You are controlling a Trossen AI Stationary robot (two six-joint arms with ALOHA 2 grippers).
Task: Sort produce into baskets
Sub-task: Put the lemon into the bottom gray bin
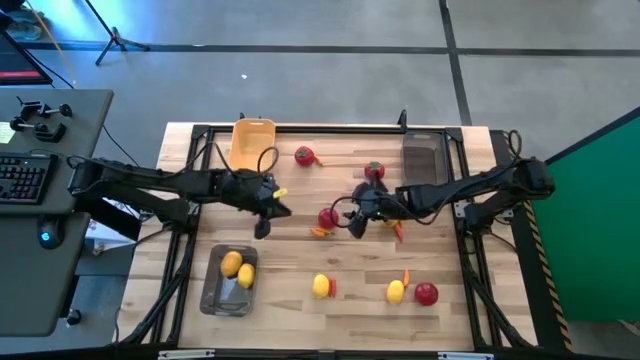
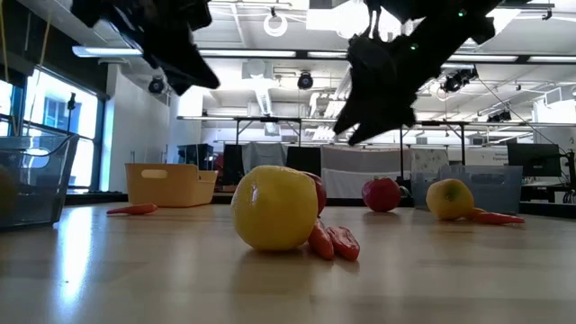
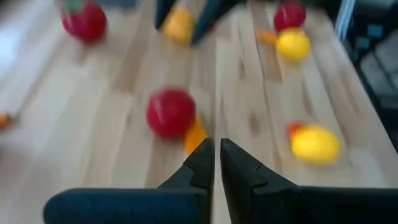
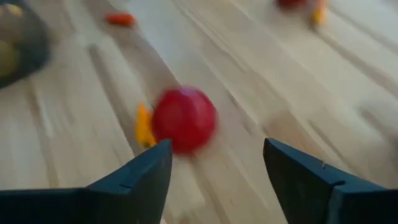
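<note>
From above, the wooden table (image 1: 300, 300) carries three baskets: a yellow-orange basket (image 1: 252, 140) at the far edge, a dark grey tray (image 1: 424, 155) further along that same far edge, and a second grey tray (image 1: 229, 280) near the front, already holding two lemons (image 1: 238, 269). Take the red fruit (image 1: 328, 217) at the table's middle as the landmark. The left gripper (image 1: 268, 212) sits to its left, near it; the right gripper (image 1: 356, 222) sits just beside it on the other side. A small carrot piece (image 1: 319, 232) lies touching the fruit's front side. Toward the front from it lie a lemon (image 1: 321, 286), another lemon (image 1: 396, 291) and a red fruit (image 1: 427, 293); beyond it, toward the far edge, lie two more red fruits (image 1: 304, 155) (image 1: 374, 171).

The low view looks across the tabletop at a large lemon (image 2: 274, 207) with carrot pieces (image 2: 333, 241) against it, the yellow-orange basket (image 2: 171, 184) behind, and both arms hanging dark overhead.

In the left wrist view the left gripper (image 3: 216, 160) is clenched with nothing between its fingertips — the central red fruit (image 3: 170, 112) lies ahead of it, the carrot piece (image 3: 195, 134) against that fruit.

In the right wrist view the right gripper (image 4: 214, 163) is spread wide and released, and the same red fruit (image 4: 185, 119) lies just ahead of the gap between its fingers — apart from both.
</note>
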